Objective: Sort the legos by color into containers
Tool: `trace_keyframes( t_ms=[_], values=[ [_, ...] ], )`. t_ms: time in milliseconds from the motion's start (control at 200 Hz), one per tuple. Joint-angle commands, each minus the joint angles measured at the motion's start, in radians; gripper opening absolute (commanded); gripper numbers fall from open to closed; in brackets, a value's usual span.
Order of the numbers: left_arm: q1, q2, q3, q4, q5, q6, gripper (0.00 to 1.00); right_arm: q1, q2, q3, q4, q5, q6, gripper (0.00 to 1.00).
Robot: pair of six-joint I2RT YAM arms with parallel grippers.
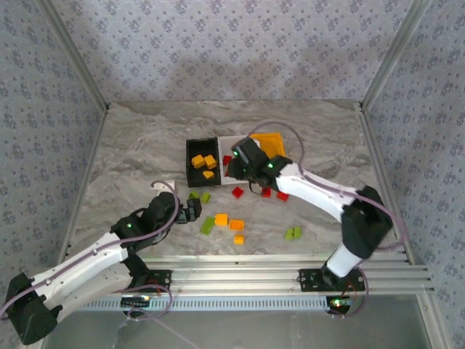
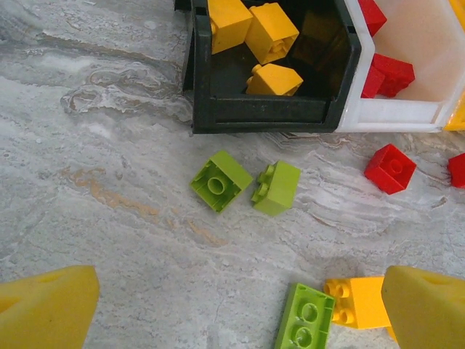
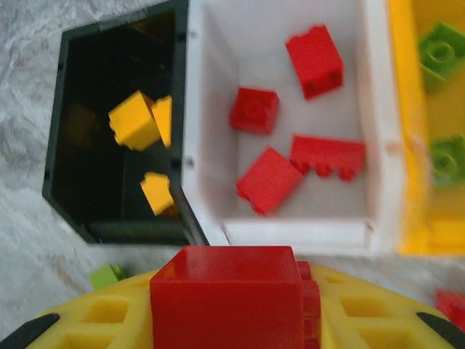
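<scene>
The right gripper [image 3: 232, 327] is clamped on a red brick [image 3: 225, 287], its studs turned sideways, hanging at the near edge of the white bin [image 3: 290, 233]. That bin holds four red bricks [image 3: 254, 110]. Beside it, the black bin [image 3: 109, 229] holds three yellow-orange bricks [image 3: 134, 120], and the orange-yellow bin [image 3: 407, 145] shows two green bricks [image 3: 443, 47]. The left gripper [image 2: 232, 313] gapes empty over the table [image 2: 109, 182], with two lime bricks [image 2: 221, 180] ahead.

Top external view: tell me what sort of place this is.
Probably a robot test booth rather than a home: a marble-look tabletop fenced by wallpapered panels in aluminium framing, with a left arm and a right arm bolted to a metal rail at its near edge.
</scene>
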Motion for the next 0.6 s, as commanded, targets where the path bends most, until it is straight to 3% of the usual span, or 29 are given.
trace_keyframes(
  t_ms=[0, 180, 310, 425, 595],
  values=[
    [0.01, -0.054, -0.02, -0.025, -0.02, -0.026, 1.0, -0.028, 0.135, 0.132, -0.074, 0.025, -0.035, 0.35],
    [0.018, -0.135, -0.049, -0.038, 0.006, -0.042, 1.0, -0.057, 0.291, 0.301, -0.111, 0.067, -0.002, 0.37],
    [0.026, -0.168, -0.051, -0.071, 0.014, -0.031, 1.0, -0.075, 0.365, 0.39, -0.157, 0.045, 0.03, 0.5],
    [0.03, -0.185, -0.051, -0.094, 0.023, -0.023, 1.0, -0.079, 0.362, 0.402, -0.142, 0.036, 0.043, 0.62],
    [0.036, -0.199, -0.042, -0.114, 0.026, -0.02, 1.0, -0.061, 0.28, 0.354, -0.139, 0.06, 0.034, 0.66]
  ],
)
